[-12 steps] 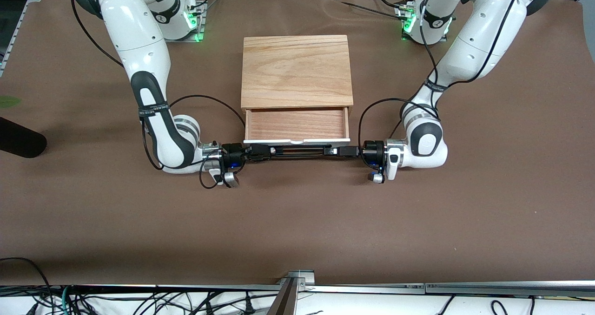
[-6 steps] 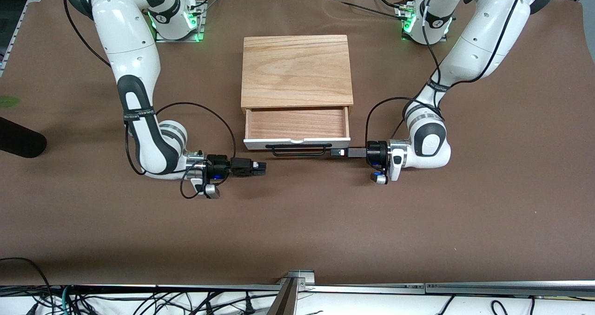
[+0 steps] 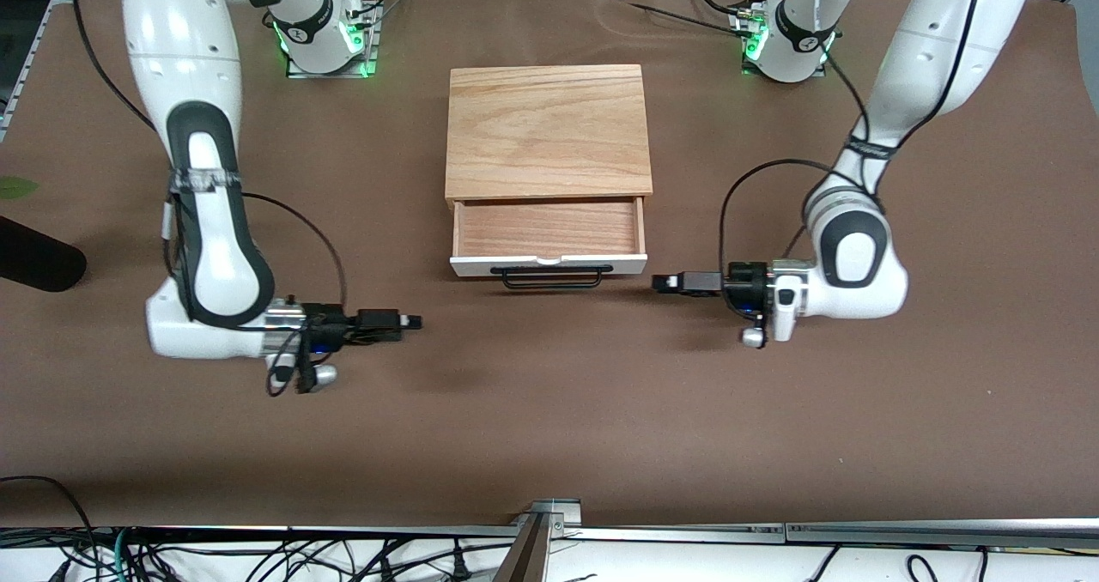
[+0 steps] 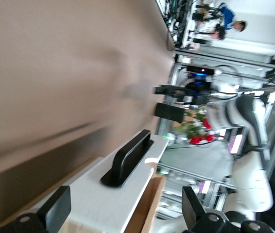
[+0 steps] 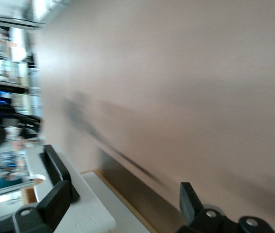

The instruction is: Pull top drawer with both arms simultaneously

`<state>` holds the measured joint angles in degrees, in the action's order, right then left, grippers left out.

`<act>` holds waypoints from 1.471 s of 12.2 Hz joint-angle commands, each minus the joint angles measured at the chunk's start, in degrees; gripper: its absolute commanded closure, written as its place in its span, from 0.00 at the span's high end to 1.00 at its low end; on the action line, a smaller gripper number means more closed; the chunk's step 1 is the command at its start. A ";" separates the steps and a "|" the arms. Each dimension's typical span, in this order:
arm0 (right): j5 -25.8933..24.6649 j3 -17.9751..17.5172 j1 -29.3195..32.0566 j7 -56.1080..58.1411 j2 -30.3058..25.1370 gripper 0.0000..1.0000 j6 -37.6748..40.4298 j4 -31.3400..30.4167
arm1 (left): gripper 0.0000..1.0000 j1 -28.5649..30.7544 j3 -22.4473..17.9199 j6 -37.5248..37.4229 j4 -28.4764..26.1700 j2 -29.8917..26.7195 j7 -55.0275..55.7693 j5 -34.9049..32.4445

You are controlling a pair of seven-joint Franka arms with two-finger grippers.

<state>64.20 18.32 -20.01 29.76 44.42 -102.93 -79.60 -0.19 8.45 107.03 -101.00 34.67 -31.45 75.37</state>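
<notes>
Brown cloth is covering the table (image 3: 549,410). We are seeing the drawer (image 3: 549,230) standing open from the cabinet (image 3: 547,131). Both the left gripper (image 3: 659,282) and right gripper (image 3: 414,322) are gaping empty; a careless swing could knock the handle (image 3: 549,276).

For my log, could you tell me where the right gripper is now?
The right gripper is open, well above bare table toward the right arm's end, clear of the top drawer and its handle.
</notes>
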 commanded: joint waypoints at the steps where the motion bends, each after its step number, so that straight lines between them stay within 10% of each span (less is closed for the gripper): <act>1: -13.78 3.98 -0.64 -2.07 -4.67 1.00 0.27 0.05 | 1.00 0.19 -2.81 1.78 -5.69 -9.50 1.12 -8.62; 7: -47.99 7.68 -0.55 -2.07 -10.75 1.00 11.92 10.39 | 1.00 0.10 -3.97 0.30 -8.43 -30.42 20.53 -45.08; 13: -53.12 12.00 1.10 -8.99 -17.85 1.00 21.27 18.87 | 1.00 -2.01 -6.43 -10.14 -1.07 -37.92 21.34 -69.90; 18: -68.16 -9.94 13.22 -25.65 -34.19 1.00 20.84 1.05 | 1.00 -2.80 -6.43 -11.75 5.81 -37.48 18.62 -83.90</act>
<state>-1.87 15.08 -10.51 12.62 17.67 -80.92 -68.63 -1.97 2.67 96.63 -97.61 -3.75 -10.89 -6.41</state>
